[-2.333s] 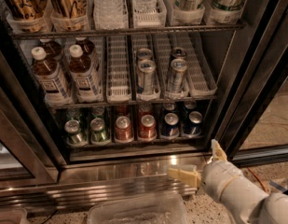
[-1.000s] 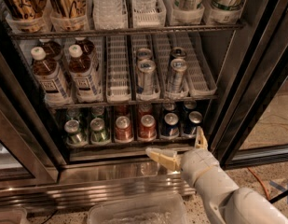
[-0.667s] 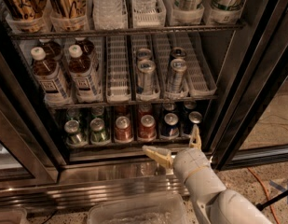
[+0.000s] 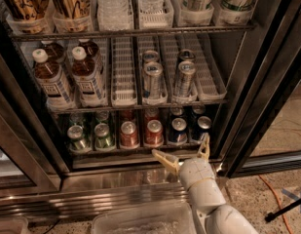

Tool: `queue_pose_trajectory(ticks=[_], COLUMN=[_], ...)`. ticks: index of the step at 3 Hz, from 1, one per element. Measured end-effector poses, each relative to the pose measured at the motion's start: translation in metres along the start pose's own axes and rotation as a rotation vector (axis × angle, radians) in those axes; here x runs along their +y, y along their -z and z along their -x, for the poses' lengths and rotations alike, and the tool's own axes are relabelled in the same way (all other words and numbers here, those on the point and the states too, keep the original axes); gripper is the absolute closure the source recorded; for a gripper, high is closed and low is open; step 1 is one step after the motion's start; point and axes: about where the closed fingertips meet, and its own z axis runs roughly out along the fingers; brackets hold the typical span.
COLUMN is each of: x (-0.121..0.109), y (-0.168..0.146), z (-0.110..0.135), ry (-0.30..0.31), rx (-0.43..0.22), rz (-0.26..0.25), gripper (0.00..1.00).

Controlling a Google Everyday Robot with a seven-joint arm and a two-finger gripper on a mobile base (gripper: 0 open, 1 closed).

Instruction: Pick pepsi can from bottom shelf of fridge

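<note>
The fridge (image 4: 265,87) stands open with black door frames and a shiny steel base panel (image 4: 111,182). On the bottom shelf (image 4: 135,152), two dark blue pepsi cans (image 4: 178,129) stand at the right end, the second one (image 4: 201,126) by the door frame. Left of them are red cans (image 4: 153,132) and green cans (image 4: 103,135). My gripper (image 4: 180,147) is open just in front of the shelf rail, below the pepsi cans. One finger (image 4: 162,159) points left and the other (image 4: 204,146) points up beside the rightmost can. It holds nothing.
The middle rack holds white lane dividers (image 4: 123,77), slim silver-blue cans (image 4: 152,79) and brown bottles (image 4: 50,82). A clear plastic bin (image 4: 140,221) lies on the floor under my arm. An orange cable (image 4: 272,191) runs over the floor at the right.
My gripper has moved in toward the fridge and to the left, from the right in front of the base panel to just in front of the bottom shelf rail. It has stayed open. The cans have not moved.
</note>
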Motion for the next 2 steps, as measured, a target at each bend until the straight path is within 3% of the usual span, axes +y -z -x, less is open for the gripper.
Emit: queue_pose_trajectory(ticks=[1, 2], x=[-0.014, -0.028], y=[0.0, 0.0], z=[-0.016, -0.035], ry=[-0.017, -0.072], rx=[-0.025, -0.035], rz=[-0.029, -0.026], gripper=[0.0, 0.0])
